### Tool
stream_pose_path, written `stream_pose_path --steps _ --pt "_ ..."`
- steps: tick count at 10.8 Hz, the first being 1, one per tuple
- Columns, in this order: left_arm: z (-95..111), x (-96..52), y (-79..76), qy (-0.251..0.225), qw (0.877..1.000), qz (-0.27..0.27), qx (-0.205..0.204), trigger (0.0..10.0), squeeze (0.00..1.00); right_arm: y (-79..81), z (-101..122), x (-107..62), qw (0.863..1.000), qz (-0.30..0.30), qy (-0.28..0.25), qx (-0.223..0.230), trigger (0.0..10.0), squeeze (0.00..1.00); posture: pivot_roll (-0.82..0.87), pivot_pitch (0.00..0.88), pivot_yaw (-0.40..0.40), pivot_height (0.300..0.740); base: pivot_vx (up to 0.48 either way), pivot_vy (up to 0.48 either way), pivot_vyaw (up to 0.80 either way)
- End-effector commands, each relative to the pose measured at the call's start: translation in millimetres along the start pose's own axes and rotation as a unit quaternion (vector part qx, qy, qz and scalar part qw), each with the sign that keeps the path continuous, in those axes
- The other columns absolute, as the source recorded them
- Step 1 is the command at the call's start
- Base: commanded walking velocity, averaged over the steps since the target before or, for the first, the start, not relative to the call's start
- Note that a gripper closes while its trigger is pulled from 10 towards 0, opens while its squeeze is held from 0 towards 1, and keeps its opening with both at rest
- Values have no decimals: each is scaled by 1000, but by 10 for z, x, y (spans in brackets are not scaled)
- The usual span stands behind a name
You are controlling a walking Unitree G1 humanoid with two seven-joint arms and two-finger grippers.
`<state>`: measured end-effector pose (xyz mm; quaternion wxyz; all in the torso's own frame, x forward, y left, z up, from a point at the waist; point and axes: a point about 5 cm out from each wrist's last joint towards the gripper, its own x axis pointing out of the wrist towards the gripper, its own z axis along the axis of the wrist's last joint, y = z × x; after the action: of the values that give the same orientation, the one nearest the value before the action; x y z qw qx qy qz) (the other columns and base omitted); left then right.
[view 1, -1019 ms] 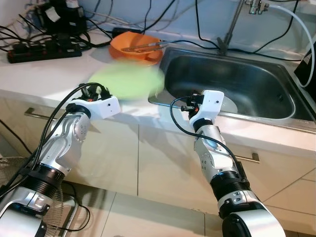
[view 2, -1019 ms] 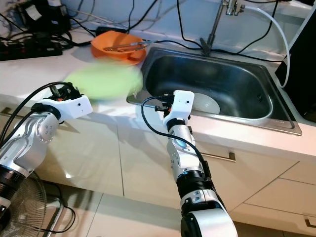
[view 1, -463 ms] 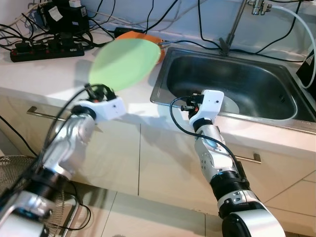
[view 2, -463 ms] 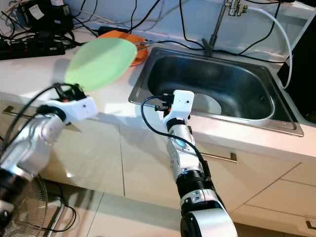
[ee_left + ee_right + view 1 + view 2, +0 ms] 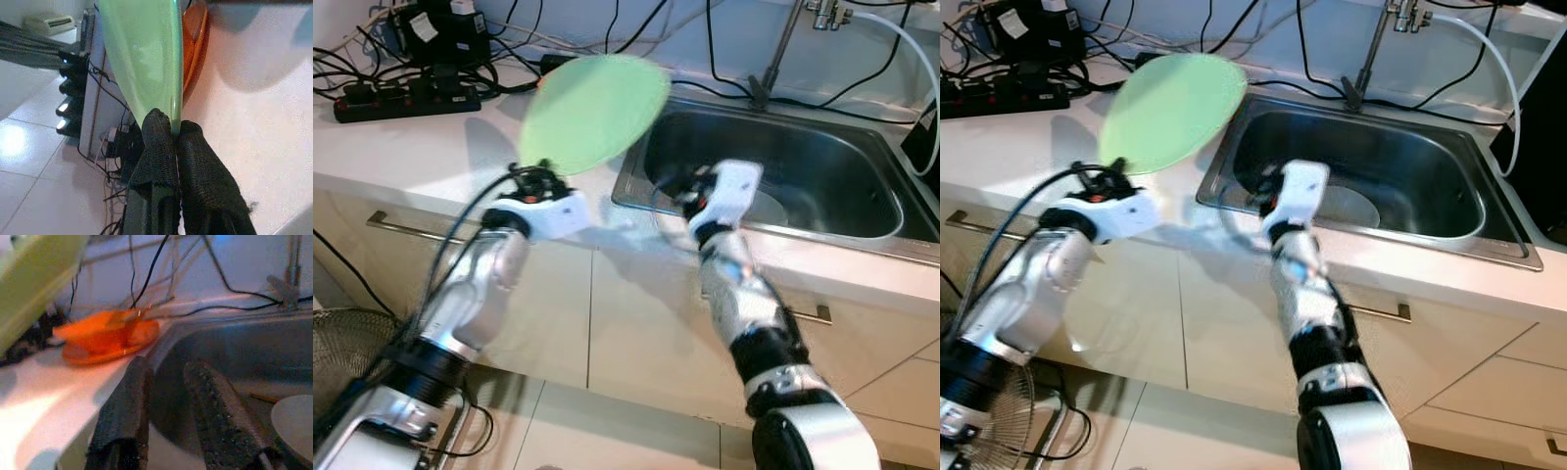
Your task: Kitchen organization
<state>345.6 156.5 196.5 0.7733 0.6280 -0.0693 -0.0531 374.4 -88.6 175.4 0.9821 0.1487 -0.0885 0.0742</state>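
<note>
Your left gripper [image 5: 168,132] is clamped on the rim of the green plate [image 5: 595,113], both black fingers [image 5: 156,142] pinching its edge, and the plate is held up in the air, tilted, over the white counter [image 5: 421,142] just beside the sink's left edge. From the left wrist view you see the plate edge-on with the orange bowl [image 5: 110,335] right behind it. That bowl sits on the counter at the sink's back left corner, with something thin and metal lying in it, too blurry to name. Your right gripper [image 5: 166,382] hangs at the front left rim of the steel sink [image 5: 803,162], fingers parted with a gap between them, gripping nothing; the arm is blurred in the head views. You also have a pale round plate [image 5: 293,423] lying flat on the sink bottom near the right gripper. Power strip [image 5: 406,98] and tangled black cables run along the back of the counter, faucet [image 5: 778,54] behind the sink.
</note>
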Motion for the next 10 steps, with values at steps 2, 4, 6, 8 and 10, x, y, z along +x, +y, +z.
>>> stream_pose_path --steps 2,4,6,8,10 --pt "174 17 92 -32 999 33 4 10000 0 135 290 87 994 43 -17 94 10000 0 261 0 -72 740 0 0 0" --pt "196 28 97 -34 999 34 5 10000 0 206 385 93 982 74 -14 173 10000 0 260 0 -69 740 0 0 0" --pt "186 42 99 -32 999 32 8 10000 0 315 443 43 965 122 1 232 10000 0 257 1 -67 740 0 0 0" --pt "191 48 88 -31 999 28 10 10000 0 334 442 23 960 127 12 248 10000 0 261 8 -71 740 0 0 0" --pt "184 50 80 -30 999 26 12 10000 0 344 442 7 957 136 21 257 10000 0 261 12 -73 740 0 0 0"
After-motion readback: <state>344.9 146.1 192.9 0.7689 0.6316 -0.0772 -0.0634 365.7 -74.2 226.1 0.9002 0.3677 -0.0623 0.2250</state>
